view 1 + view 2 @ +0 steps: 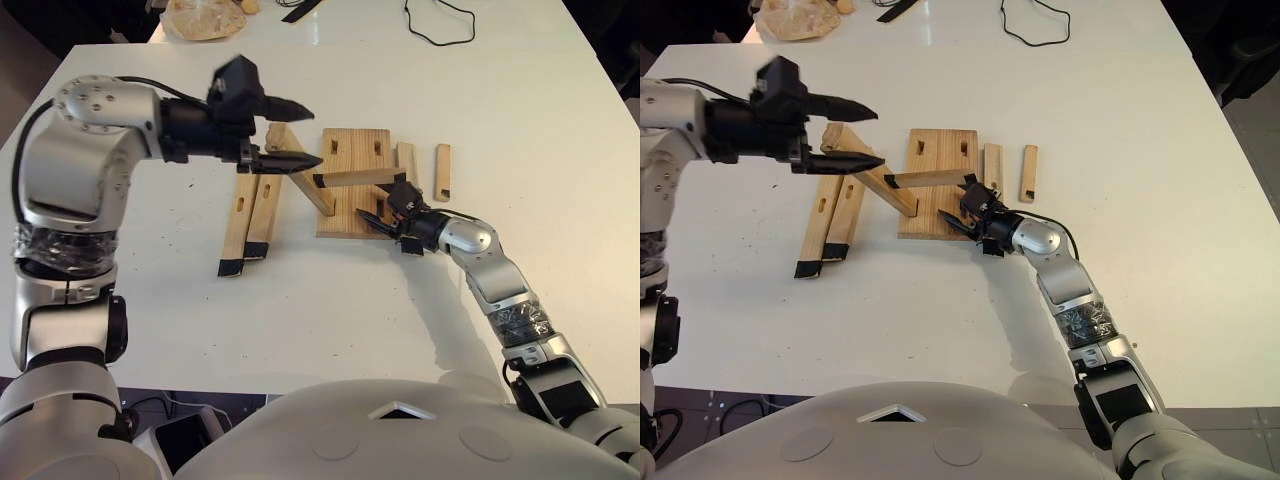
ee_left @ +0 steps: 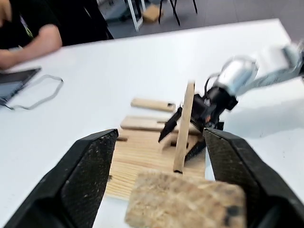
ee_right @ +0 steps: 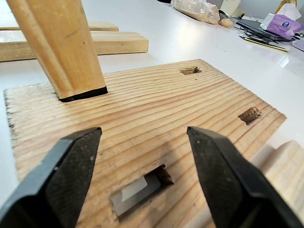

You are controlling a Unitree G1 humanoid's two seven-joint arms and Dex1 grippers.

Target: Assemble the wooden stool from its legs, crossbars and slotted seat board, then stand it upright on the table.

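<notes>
The slotted seat board (image 1: 356, 150) lies flat mid-table. One leg (image 1: 362, 178) stands in a slot (image 3: 66, 47) near its front left corner. That same leg (image 1: 300, 172) slants up from the board's left side, and its end (image 2: 185, 204) sits between the fingers of my open left gripper (image 1: 316, 134), not clamped. My right gripper (image 1: 375, 222) hovers open just over the board's front right corner (image 3: 142, 133), beside the standing leg and above an open slot (image 3: 140, 187). Two more legs (image 1: 250, 215) lie side by side left of the board. Another leg and a short crossbar (image 1: 442, 172) lie to its right.
A black cable (image 1: 440, 25) and a bag (image 1: 205, 18) lie at the table's far edge. In the left wrist view a person's arm (image 2: 33, 45) rests beside a tablet (image 2: 16, 78) at the far side. Bare white table (image 1: 330, 300) stretches in front of the board.
</notes>
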